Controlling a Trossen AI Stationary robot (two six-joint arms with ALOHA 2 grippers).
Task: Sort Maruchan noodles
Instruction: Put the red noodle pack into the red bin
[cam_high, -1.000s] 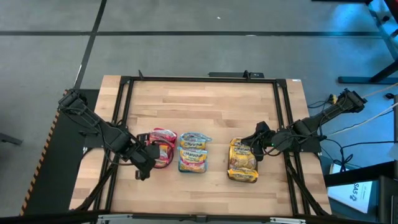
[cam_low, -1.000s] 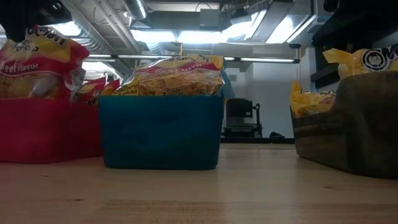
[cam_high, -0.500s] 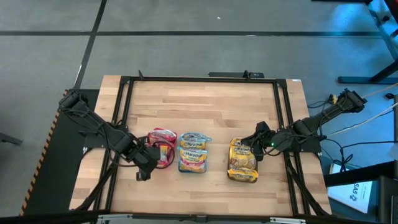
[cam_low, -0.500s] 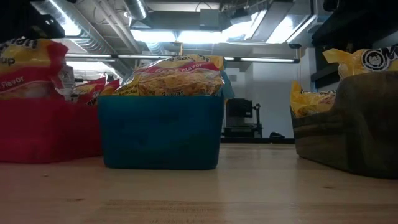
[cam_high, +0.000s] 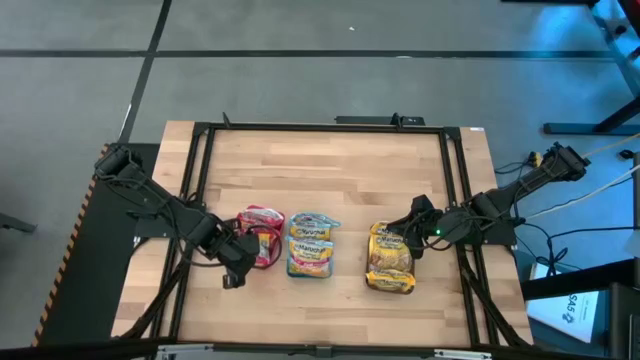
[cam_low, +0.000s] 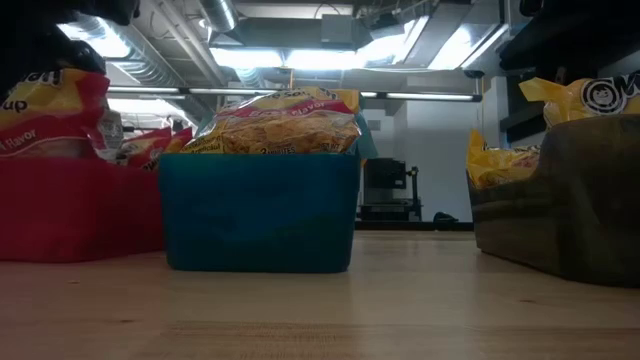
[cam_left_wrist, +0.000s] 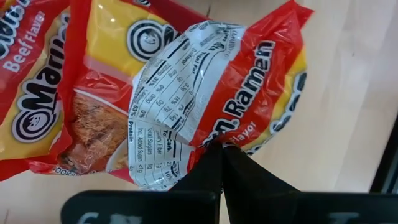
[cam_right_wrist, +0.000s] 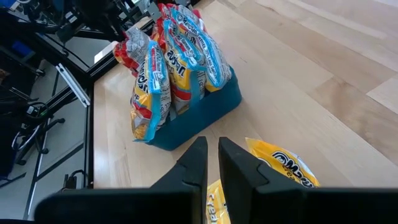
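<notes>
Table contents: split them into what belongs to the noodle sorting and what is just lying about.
Job:
red packets
blue-edged packets
yellow packets
red tray
teal tray
dark grey tray

Lying about:
black frame
cables

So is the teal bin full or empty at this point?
Full. The teal bin holds several upright blue-edged packets packed side by side, and in the low view they rise above its rim.
</notes>
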